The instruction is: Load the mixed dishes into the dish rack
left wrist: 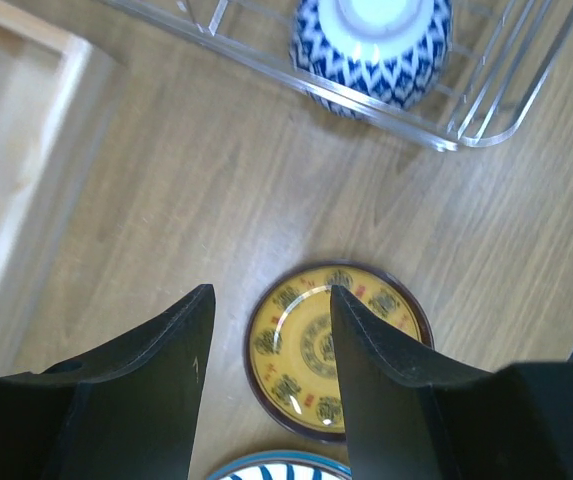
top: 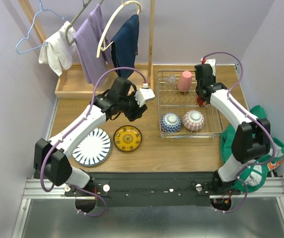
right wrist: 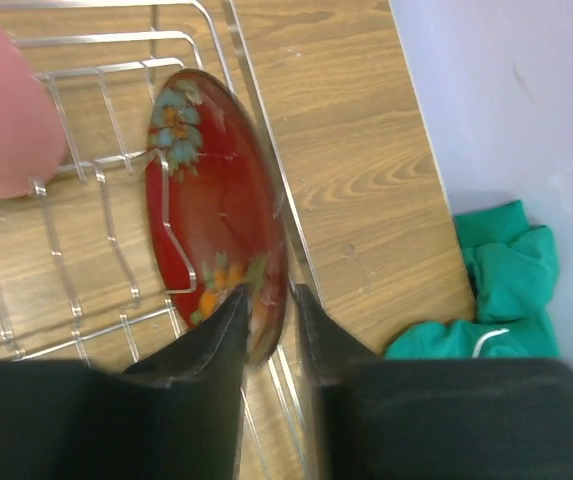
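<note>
The dish rack (top: 189, 135) sits on the right part of the table (top: 146, 158). Against its right wall, the red floral plate (right wrist: 211, 200) stands on edge among the upright wires, slightly tilted. The right gripper (right wrist: 271, 292) straddles the plate's near rim with its fingers set narrow, one at each face. I cannot tell whether they press the plate or only flank it. The pink cup (top: 185, 81) stands upside down at the back of the rack, just beside the plate. Along the rack's front, the blue-white bowl (top: 171, 122) and the red-pink bowl (top: 193, 120) sit side by side.

Left of the rack, two dishes lie flat on the bare wood. The yellow plate (left wrist: 291, 350) is just off the rack's front left corner. The striped plate (top: 91, 147) is farther left, close to the yellow one. The left gripper (left wrist: 271, 292) hangs over the yellow plate with its jaws part open and nothing between them.

Beyond the rack's back left corner is a wooden tray (top: 75, 93). A white cloth (top: 57, 47), a purple cloth (top: 89, 42) and a navy cloth (top: 127, 42) hang on hangers above it. A green cloth (right wrist: 496, 280) lies off the rack's right side at the table edge, under the right arm.
</note>
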